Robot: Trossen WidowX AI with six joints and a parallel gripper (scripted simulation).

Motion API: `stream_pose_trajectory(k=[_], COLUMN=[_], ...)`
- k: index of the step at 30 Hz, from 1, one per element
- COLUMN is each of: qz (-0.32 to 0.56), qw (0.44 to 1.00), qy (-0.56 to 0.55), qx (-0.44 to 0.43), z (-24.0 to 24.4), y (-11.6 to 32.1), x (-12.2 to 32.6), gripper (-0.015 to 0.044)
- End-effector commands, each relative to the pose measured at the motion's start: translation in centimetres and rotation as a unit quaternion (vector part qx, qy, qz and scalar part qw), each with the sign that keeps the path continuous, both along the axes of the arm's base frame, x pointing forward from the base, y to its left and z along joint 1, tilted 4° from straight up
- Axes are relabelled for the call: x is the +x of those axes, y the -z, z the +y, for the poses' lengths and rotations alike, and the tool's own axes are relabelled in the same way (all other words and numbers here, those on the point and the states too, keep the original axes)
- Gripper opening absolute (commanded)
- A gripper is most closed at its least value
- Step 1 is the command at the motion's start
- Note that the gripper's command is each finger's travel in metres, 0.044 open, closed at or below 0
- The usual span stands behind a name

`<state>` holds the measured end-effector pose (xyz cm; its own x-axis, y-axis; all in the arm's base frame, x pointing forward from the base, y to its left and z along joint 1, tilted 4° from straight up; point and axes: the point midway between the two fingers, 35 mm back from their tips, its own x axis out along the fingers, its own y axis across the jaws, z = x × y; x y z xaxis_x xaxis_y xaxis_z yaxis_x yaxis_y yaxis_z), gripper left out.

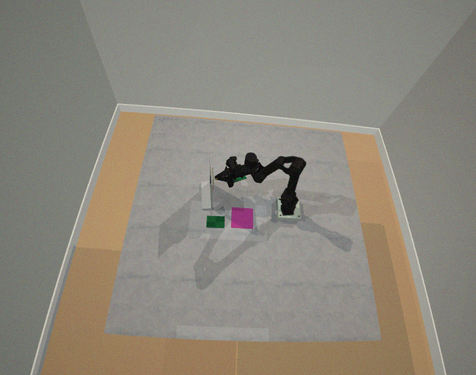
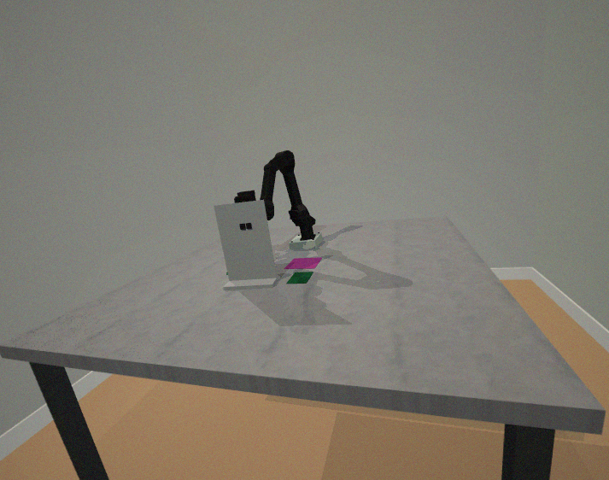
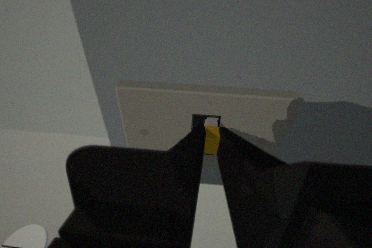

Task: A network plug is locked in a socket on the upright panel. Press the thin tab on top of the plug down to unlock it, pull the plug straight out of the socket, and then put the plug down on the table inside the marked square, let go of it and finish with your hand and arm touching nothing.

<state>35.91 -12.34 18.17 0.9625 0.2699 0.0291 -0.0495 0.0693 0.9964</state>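
Note:
The upright panel [image 1: 210, 165] [image 2: 248, 253] [image 3: 220, 53] carries a beige faceplate [image 3: 155, 118] with a dark socket opening [image 3: 198, 121]. The plug [image 3: 212, 143] shows yellow at its near end and whitish where it meets the opening. It is still at the socket; how deep it sits cannot be told. My gripper [image 1: 216, 178] [image 3: 210, 132] is shut on the plug, one finger on each side, close in front of the faceplate. The thin tab is not clearly visible, nor whether it is pressed. The marked magenta square [image 1: 242, 217] [image 2: 303, 263] lies on the table, below and away from the gripper.
A dark green patch [image 1: 215, 221] [image 2: 299, 278] lies beside the magenta square. Another green patch [image 1: 240, 178] shows partly behind the arm. The panel's white foot [image 1: 206, 197] [image 2: 250, 283] rests on the table [image 1: 242, 290] [image 2: 346, 350]. The arm's base [image 1: 289, 217] stands at the right in the top view.

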Motion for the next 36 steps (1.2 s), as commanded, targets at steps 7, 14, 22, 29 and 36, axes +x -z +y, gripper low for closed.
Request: stream_pose_trajectory(k=[7, 14, 22, 29, 36], qz=[0.0, 0.001, 0.001, 0.001, 0.001], qw=[1.0, 1.0, 1.0, 1.0, 1.0], qy=[0.0, 0.0, 0.0, 0.0, 0.0], qx=[-0.002, -0.002, -0.002, -0.002, -0.002], z=[0.0, 0.0, 0.0, 0.0, -0.1], y=[0.1, 0.1, 0.2, 0.2, 0.3], x=[-1.0, -1.5, -2.1, -2.7, -3.2], gripper=[0.0, 0.0, 0.0, 0.0, 0.0])
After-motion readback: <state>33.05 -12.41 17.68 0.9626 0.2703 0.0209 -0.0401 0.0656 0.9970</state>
